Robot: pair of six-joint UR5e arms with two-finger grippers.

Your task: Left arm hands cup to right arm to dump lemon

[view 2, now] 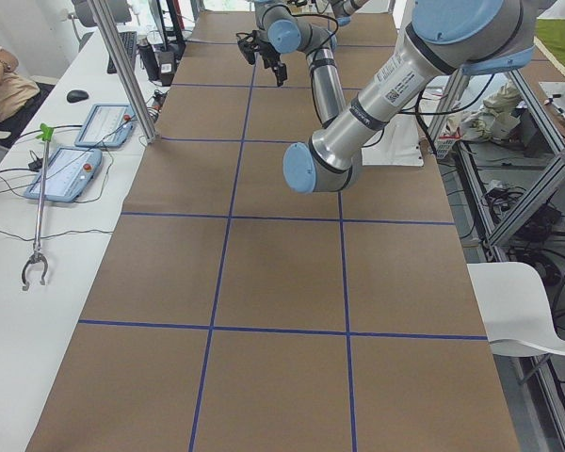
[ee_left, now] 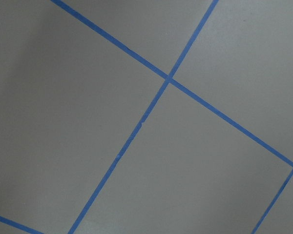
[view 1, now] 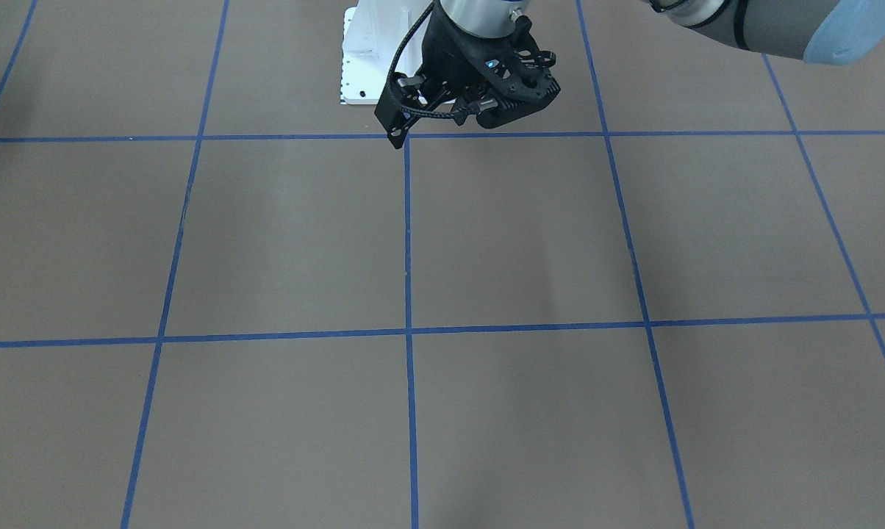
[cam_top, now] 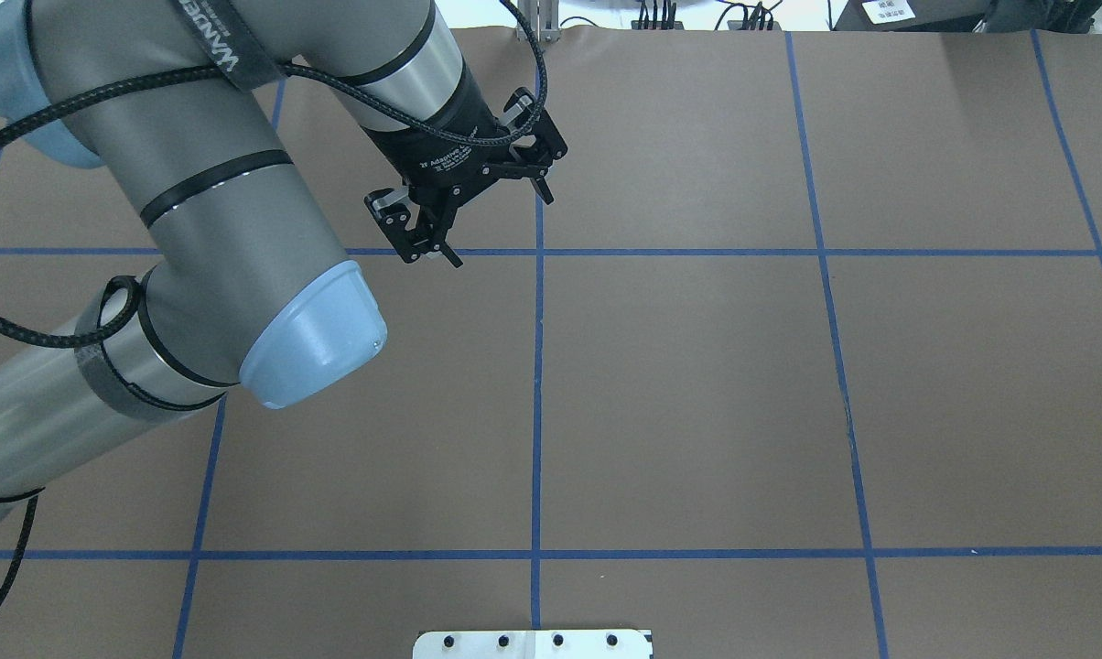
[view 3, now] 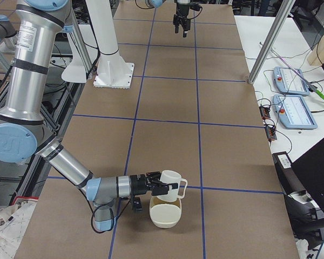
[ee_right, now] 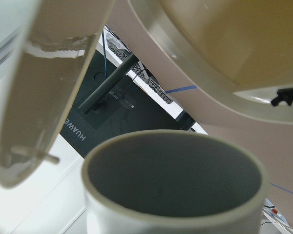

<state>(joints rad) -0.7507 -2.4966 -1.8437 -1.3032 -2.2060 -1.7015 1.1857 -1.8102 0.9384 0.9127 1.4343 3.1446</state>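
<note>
You saw the smooth cream cup (view 3: 170,185) tilted over a rounded bowl (view 3: 164,215), mouth toward the right arm (view 3: 70,168), jaws unreadable; the left arm (cam_top: 212,210) held its jaws wide.

Bright, even light, faint soft shadows; blurry cup (ee_right: 171,183) in right wrist view.

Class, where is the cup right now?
In the exterior right view the cup is at the tip of the near right arm, over a cream bowl at the near end of the table.
</note>
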